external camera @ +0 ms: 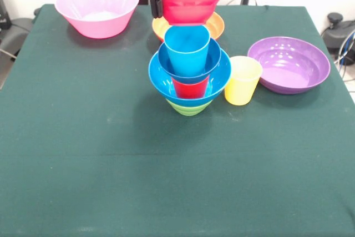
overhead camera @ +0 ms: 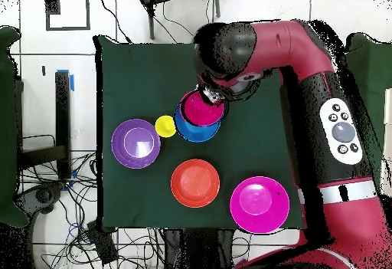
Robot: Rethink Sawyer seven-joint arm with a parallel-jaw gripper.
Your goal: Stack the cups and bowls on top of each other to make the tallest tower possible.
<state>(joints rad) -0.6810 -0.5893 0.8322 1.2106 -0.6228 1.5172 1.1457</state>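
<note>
The tower (external camera: 189, 73) stands mid-table: a green bowl (external camera: 189, 107) at the bottom, then the large blue bowl (external camera: 161, 79), the red cup (external camera: 190, 87), the small blue bowl (external camera: 166, 59) and the sky-blue cup (external camera: 187, 48) on top. My gripper (external camera: 159, 5) is shut on the rim of the small red bowl (external camera: 189, 3) and holds it in the air just above the sky-blue cup. In the overhead view the red bowl (overhead camera: 201, 107) covers most of the tower (overhead camera: 197, 129), and the gripper's fingers show at the bowl's rim. The yellow cup (external camera: 242, 80) stands upright right of the tower, close to the large blue bowl.
The purple bowl (external camera: 288, 64) lies to the right, the orange bowl (external camera: 213, 25) behind the tower, and the pink bowl (external camera: 97, 8) at the far left corner. They also show in the overhead view: purple (overhead camera: 136, 143), orange (overhead camera: 195, 182), pink (overhead camera: 259, 203).
</note>
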